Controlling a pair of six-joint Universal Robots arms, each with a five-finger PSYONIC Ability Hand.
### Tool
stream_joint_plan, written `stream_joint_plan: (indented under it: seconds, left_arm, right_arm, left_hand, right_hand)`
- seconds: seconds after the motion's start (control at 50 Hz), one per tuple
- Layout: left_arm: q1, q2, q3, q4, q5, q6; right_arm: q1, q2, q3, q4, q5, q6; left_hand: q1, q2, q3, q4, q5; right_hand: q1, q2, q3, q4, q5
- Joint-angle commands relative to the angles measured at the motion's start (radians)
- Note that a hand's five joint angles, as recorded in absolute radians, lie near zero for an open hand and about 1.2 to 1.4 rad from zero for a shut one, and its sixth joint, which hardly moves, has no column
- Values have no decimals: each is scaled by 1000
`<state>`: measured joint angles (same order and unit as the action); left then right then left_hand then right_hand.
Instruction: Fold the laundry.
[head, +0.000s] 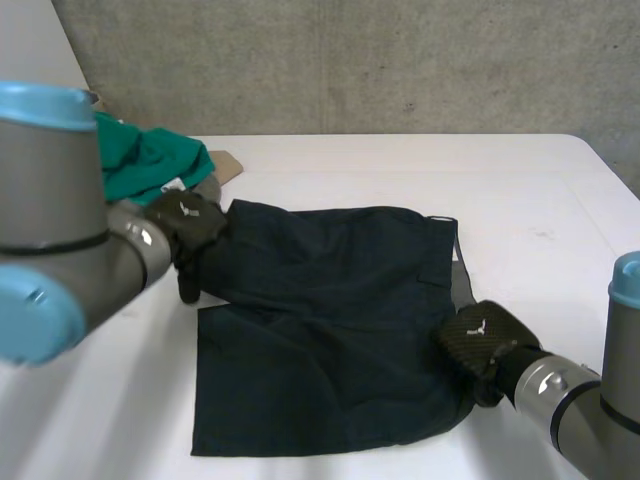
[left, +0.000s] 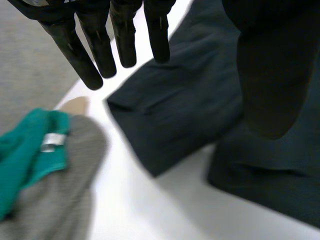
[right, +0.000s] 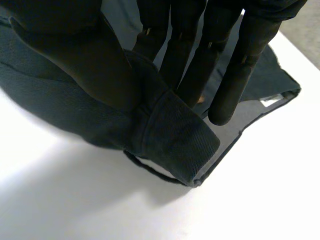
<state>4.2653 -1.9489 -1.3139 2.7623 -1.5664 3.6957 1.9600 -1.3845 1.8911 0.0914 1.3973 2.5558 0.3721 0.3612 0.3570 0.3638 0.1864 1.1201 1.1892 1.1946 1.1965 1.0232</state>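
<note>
Navy shorts (head: 320, 330) lie spread mid-worktop (head: 540, 200). The left robot hand (head: 188, 225) is at their ten o'clock corner, fingers (left: 95, 50) straight and gripping nothing. The right robot hand (head: 480, 340), at four o'clock, pinches a folded edge between thumb and fingers (right: 240, 65). A green garment (head: 150, 160) is bunched at the worktop's ten o'clock.

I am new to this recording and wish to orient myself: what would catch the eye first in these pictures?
A dark navy cloth garment lies spread across the middle of the white table. The right hand pinches its near-right edge between thumb and fingers, while the left hand, fingers straight, is at its far-left corner. A bright green cloth lies heaped with a grey cloth beside the left hand.
</note>
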Motion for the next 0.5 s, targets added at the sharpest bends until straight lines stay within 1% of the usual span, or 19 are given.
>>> stream_joint_plan:
  seconds: [0.02,0.1,0.16,0.24,0.34,0.42,0.44,0.46,0.48,0.5]
  left_arm:
    - [-79,182,-309,28,101,-74]
    - [-123,212,-405,46,92,-111]
    - [-143,199,-439,57,72,-131]
    - [-150,148,-447,92,54,-137]
    - [-156,91,-438,125,43,-128]
    - [-186,59,-420,132,39,-123]
    - [-194,55,-416,134,35,-123]
    - [-199,48,-412,137,32,-123]
    - [-206,41,-403,152,17,-121]
    - [-208,36,-398,161,5,-121]
  right_arm:
    - [-19,18,-66,-1,11,188]
    - [-30,27,-93,-6,38,274]
    - [-39,25,-99,-7,68,322]
    - [-49,19,-99,-12,95,360]
    - [-55,1,-89,-12,109,382]
    - [-64,-11,-81,-10,115,382]
    - [-64,-11,-81,-7,115,382]
    - [-62,-11,-80,-6,114,383]
    - [-61,-11,-76,-4,111,380]
    - [-61,-11,-76,-1,109,377]
  left_hand:
    - [193,204,208,202,204]
    - [200,210,215,208,211]
    - [200,210,215,208,211]
    - [197,207,212,205,208]
    - [197,207,212,205,208]
    - [232,242,247,240,243]
    - [302,312,317,310,313]
    - [433,444,448,441,444]
    - [821,832,836,829,832]
    - [1022,1033,1037,1030,1033]
  right_hand:
    - [276,207,202,200,199]
    - [276,207,202,200,199]
    - [276,207,202,200,199]
    - [276,207,202,200,199]
    - [276,207,202,200,199]
    - [276,207,202,200,199]
    - [276,207,202,200,199]
    - [276,207,202,200,199]
    - [276,207,202,200,199]
    - [276,207,202,200,199]
